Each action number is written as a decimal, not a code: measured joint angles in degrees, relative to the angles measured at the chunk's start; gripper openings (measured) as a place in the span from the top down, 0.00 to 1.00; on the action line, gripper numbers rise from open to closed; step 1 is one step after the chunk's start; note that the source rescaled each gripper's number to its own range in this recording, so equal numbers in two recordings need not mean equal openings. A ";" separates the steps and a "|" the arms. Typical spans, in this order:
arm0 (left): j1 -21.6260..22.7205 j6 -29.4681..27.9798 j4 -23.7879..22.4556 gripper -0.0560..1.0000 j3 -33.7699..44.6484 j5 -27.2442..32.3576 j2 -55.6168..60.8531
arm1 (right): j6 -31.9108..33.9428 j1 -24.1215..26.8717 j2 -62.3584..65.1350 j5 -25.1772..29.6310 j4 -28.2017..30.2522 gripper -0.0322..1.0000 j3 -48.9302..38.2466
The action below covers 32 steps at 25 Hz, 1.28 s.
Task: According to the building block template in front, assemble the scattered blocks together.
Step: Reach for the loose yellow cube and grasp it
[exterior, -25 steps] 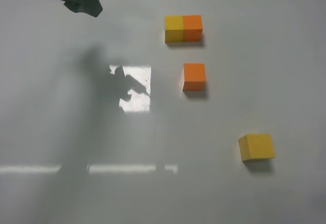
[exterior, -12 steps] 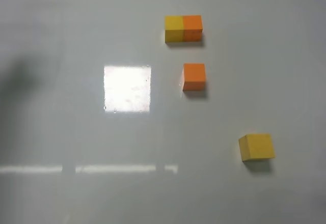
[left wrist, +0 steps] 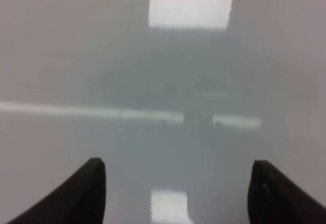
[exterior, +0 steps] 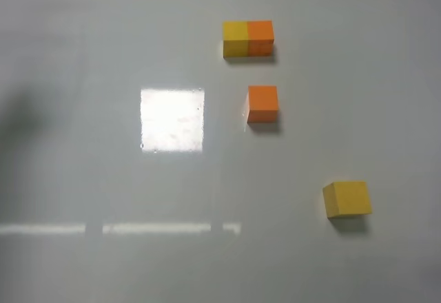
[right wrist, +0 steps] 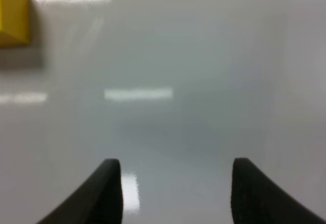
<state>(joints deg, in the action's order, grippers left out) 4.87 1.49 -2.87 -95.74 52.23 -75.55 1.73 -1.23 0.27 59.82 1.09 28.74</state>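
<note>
The template bar, a yellow cube joined to an orange cube, lies at the back of the table. The loose orange cube sits just in front of it. The loose yellow cube sits further front and right; it also shows at an edge of the right wrist view. Neither gripper shows in the exterior high view. My left gripper is open and empty over bare table. My right gripper is open and empty.
The glossy white table carries a bright square glare patch left of the orange cube and a thin reflected light strip across the front. A faint shadow lies at the left edge.
A dark arm at the top left of the exterior high view and its shadow over the glare patch have withdrawn out of view. The blocks have not moved.
</note>
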 joint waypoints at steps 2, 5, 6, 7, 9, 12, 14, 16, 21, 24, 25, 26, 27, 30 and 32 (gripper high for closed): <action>0.00 0.00 -0.58 0.57 2.70 -0.26 2.60 | 0.00 0.00 0.00 0.00 0.00 0.84 0.00; 0.00 0.05 -1.07 0.61 7.24 -0.44 6.87 | 0.00 0.00 0.00 0.00 0.00 0.84 0.00; 0.00 0.00 -1.12 0.61 8.93 -0.55 8.39 | 0.00 0.00 0.00 0.00 0.00 0.84 0.00; 0.00 0.00 -1.15 0.61 10.29 -0.55 9.97 | 0.00 0.00 0.00 0.00 0.00 0.84 0.00; 0.00 -0.07 -1.23 0.61 13.50 -0.59 13.02 | 0.00 0.00 0.00 0.00 0.00 0.84 0.00; 0.00 -0.13 -1.17 0.61 17.71 -1.45 18.23 | 0.00 0.00 0.00 0.00 0.00 0.84 0.00; 0.00 -0.13 -0.31 0.61 20.23 -1.95 22.15 | 0.00 0.00 0.00 0.00 0.00 0.84 0.00; 0.00 -0.13 0.77 0.62 23.14 -2.32 25.93 | 0.00 0.00 0.00 0.00 0.00 0.84 0.00; 0.00 -0.13 2.07 0.65 30.97 -2.70 36.45 | 0.00 0.00 0.00 0.00 0.00 0.84 0.00; 0.00 -0.13 2.42 0.66 36.62 -2.41 42.73 | 0.00 0.00 0.00 0.00 0.00 0.84 0.00; 0.00 -0.13 2.55 0.66 38.79 -2.09 44.93 | 0.00 0.00 0.00 0.00 0.00 0.84 0.00; 0.00 -0.13 2.87 0.66 41.00 -1.88 46.72 | 0.00 0.00 0.00 0.00 0.00 0.84 0.00; 0.00 -0.13 2.87 0.66 43.24 -1.42 48.87 | 0.00 0.00 0.00 0.00 0.00 0.84 0.00; 0.00 -0.13 2.87 0.66 49.70 -0.09 54.89 | 0.00 0.00 0.00 0.00 0.00 0.84 0.00; 0.00 -0.13 2.87 0.67 53.88 0.84 58.97 | 0.00 0.00 0.00 0.00 0.00 0.84 0.00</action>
<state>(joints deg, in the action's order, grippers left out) 4.87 1.36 0.00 -41.87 53.07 -16.58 1.73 -1.23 0.27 59.82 1.09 28.74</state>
